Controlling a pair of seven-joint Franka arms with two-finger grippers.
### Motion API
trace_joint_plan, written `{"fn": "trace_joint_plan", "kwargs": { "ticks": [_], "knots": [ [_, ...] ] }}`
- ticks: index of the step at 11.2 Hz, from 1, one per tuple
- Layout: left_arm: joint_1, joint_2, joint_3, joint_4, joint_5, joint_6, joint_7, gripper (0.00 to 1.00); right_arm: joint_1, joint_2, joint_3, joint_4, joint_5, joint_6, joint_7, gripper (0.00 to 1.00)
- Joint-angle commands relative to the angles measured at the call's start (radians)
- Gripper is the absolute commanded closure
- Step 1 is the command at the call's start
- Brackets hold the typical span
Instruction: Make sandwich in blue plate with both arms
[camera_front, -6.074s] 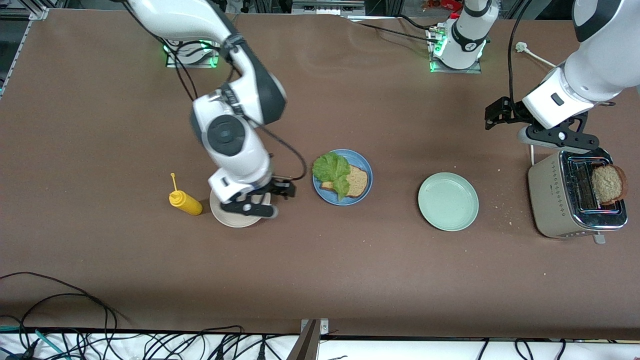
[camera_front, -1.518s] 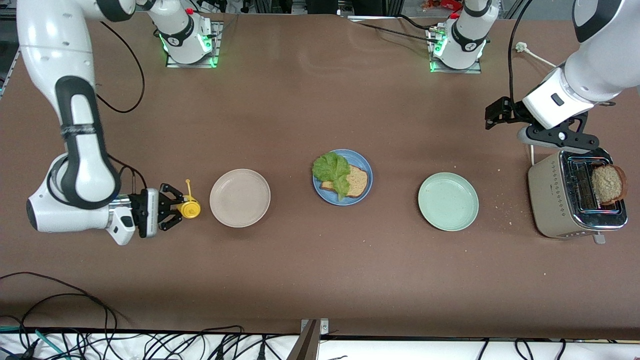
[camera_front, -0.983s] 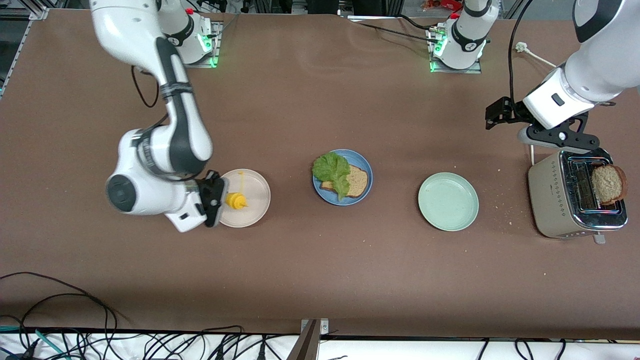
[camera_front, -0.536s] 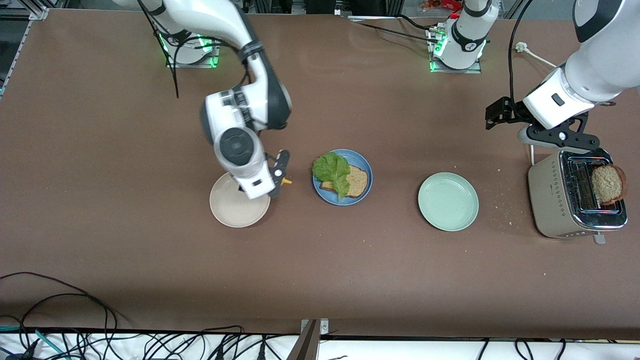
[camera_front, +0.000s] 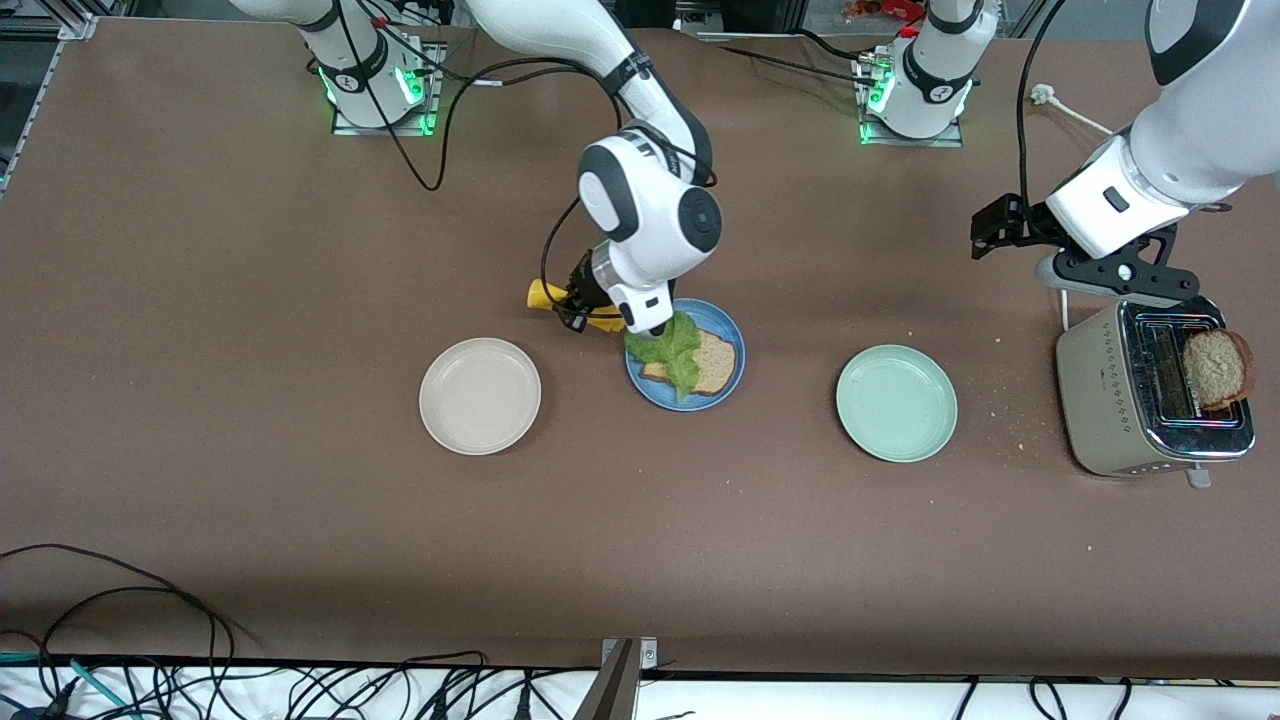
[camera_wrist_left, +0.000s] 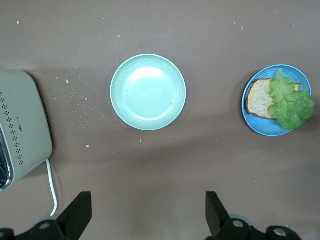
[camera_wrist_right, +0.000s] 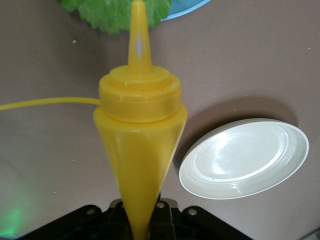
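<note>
The blue plate (camera_front: 728, 382) sits mid-table with one brown bread slice (camera_front: 714, 364) on it and a ruffled lettuce leaf (camera_front: 664, 345) lying over that slice. My right gripper (camera_front: 582, 302) is shut on a yellow squeeze bottle (camera_front: 545, 295), held tilted over the table at the plate's rim. In the right wrist view the bottle (camera_wrist_right: 140, 145) points its nozzle at the lettuce (camera_wrist_right: 112, 12), gripped by the right gripper (camera_wrist_right: 143, 226). A second bread slice (camera_front: 1215, 368) stands in the toaster (camera_front: 1110, 400). My left gripper (camera_front: 1000, 230) waits open and empty over the table by the toaster.
A beige plate (camera_front: 480, 396) lies toward the right arm's end and a mint-green plate (camera_front: 897, 403) toward the left arm's end, both bare. The left wrist view shows the mint plate (camera_wrist_left: 148, 92), the blue plate (camera_wrist_left: 272, 127) and the toaster (camera_wrist_left: 20, 130). Crumbs dot the table near the toaster.
The right arm has swung the yellow bottle from over the beige plate to the blue plate's rim. The left arm has not moved.
</note>
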Motion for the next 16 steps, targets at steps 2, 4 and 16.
{"fn": "trace_joint_plan", "kwargs": {
  "ticks": [2, 4, 16],
  "knots": [
    [-0.004, -0.005, 0.002, 0.007, 0.004, -0.013, -0.011, 0.0, -0.003, 0.079, -0.025, 0.068, -0.066, -0.041, 0.007, 1.0],
    [-0.004, -0.005, 0.002, 0.007, 0.004, -0.013, -0.011, 0.0, 0.005, 0.089, -0.025, 0.068, -0.091, -0.043, 0.014, 1.0],
    [-0.004, -0.005, 0.002, 0.007, 0.004, -0.013, -0.011, 0.0, -0.795, -0.295, 0.605, -0.045, 0.031, 0.018, -0.266, 1.0]
  ]
}}
